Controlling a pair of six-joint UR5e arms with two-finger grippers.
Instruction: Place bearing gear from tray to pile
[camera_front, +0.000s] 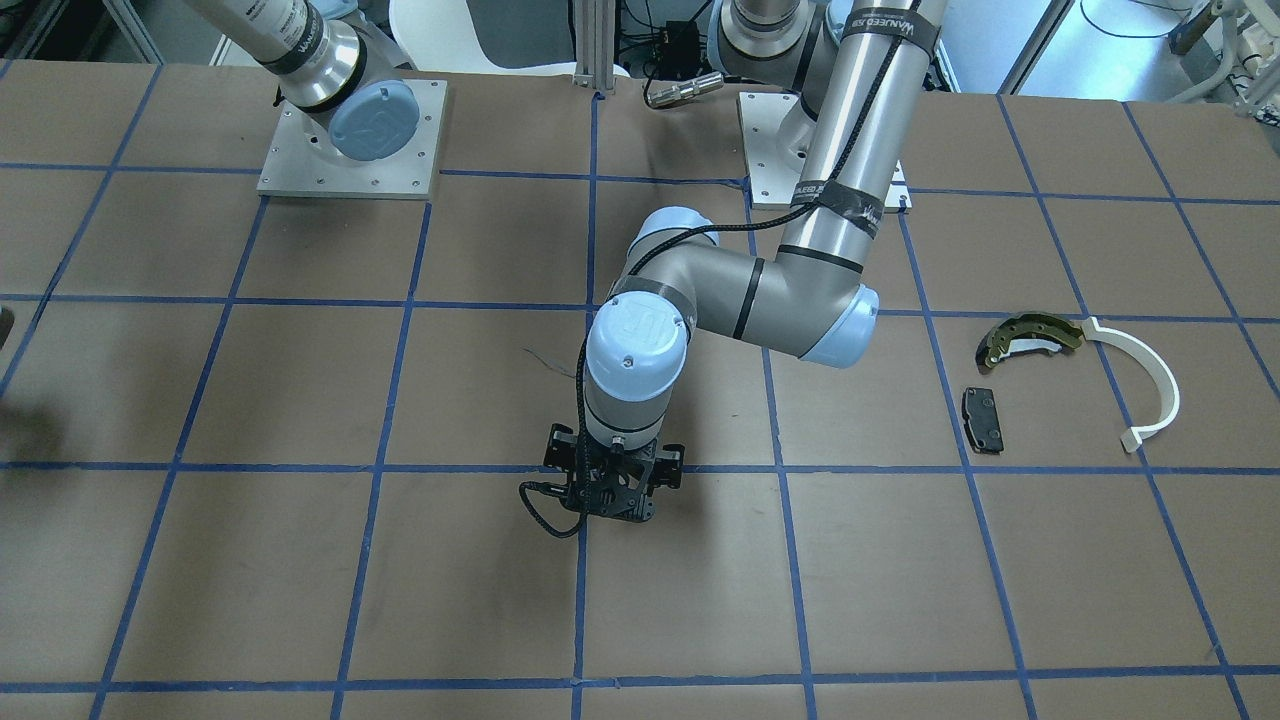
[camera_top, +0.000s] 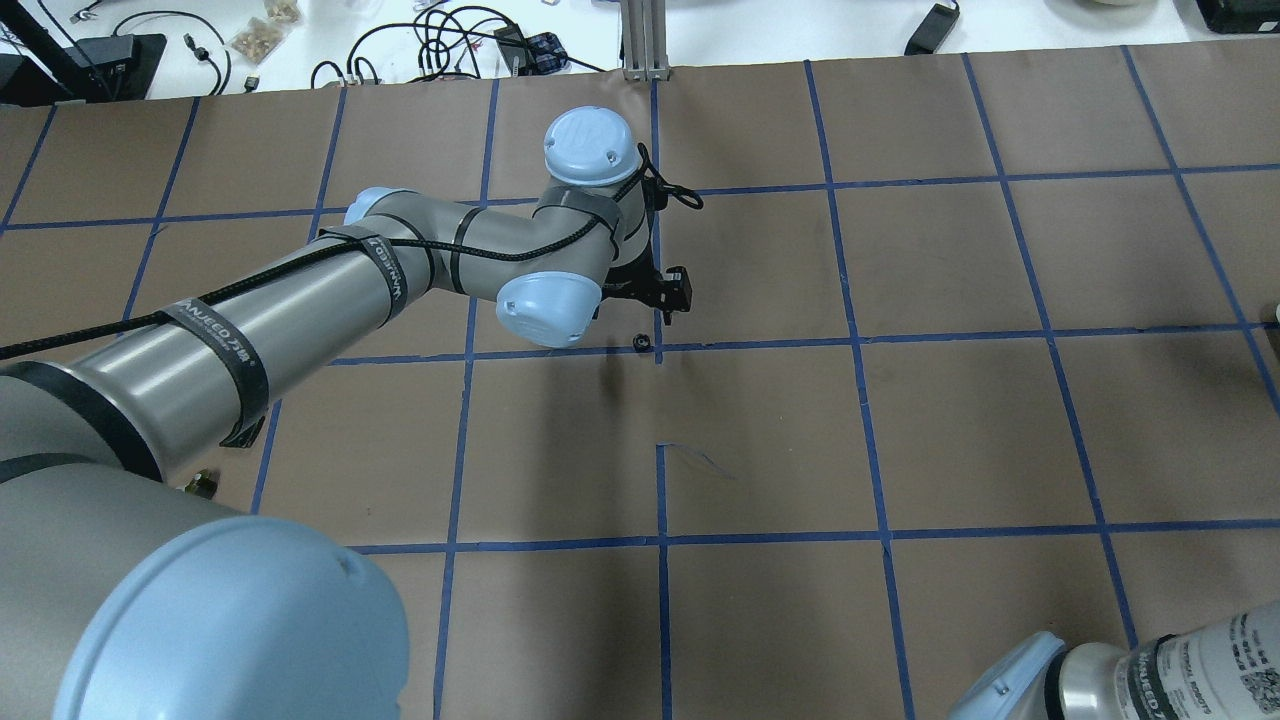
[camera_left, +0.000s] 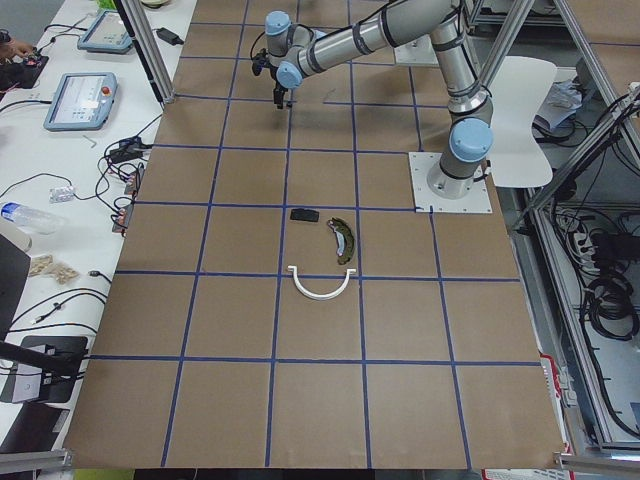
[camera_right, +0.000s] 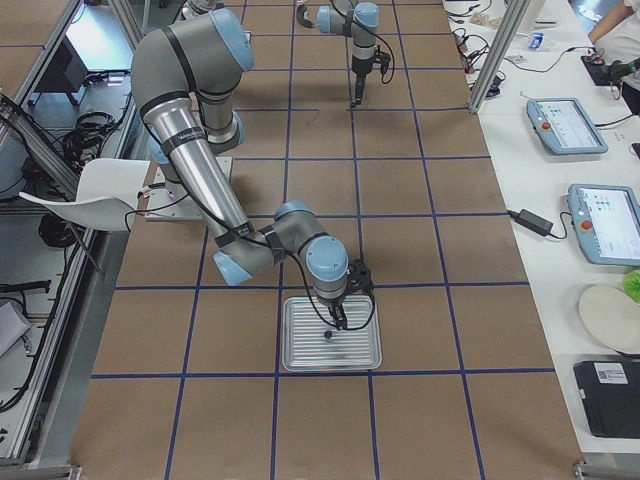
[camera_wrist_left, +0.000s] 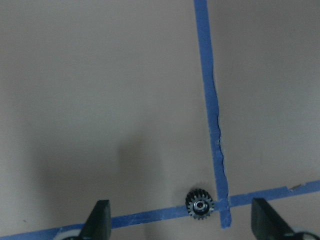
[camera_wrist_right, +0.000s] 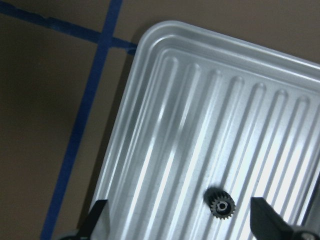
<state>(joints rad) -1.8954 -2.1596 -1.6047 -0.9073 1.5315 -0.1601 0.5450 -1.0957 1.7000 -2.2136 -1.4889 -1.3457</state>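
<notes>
Bearing gear (camera_wrist_right: 221, 205) clear of tray (camera_wrist_right: 165, 125) rim, right claw (camera_wrist_right: 182, 222) released astride it, left claw (camera_wrist_left: 181, 222) released over seemingly similar gear (camera_wrist_left: 199, 204).

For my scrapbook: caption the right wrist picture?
Right gripper open above a small toothed gear on the ribbed metal tray.

The ribbed silver metal tray (camera_wrist_right: 165, 90) ran off the right wrist view's edges; the left hand (camera_wrist_left: 181, 227) had its fingers cropped below.

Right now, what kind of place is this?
Probably a robot lab or test workshop: a left arm and right arm bolted to a table taped into a blue grid, control tablets on a side bench, loose cables nearby.
</notes>
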